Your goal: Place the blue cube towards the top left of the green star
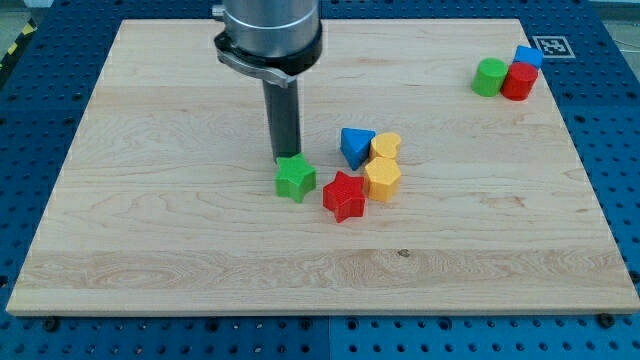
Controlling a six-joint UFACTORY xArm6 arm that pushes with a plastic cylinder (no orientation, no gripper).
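1. Camera view: my tip [287,157], a bare rod without fingers, touches the green star's [295,178] top edge.
2. Blue cube [529,56] sits at the counter's [180,240] top right, well apart, beside a red block [519,81] and a green block [490,77].

A broad grey metal cylinder enters from the view's top, ringed at its base by a darker flanged collar. Below it hangs 1 straight dark rod, ending at my tip [287,157].
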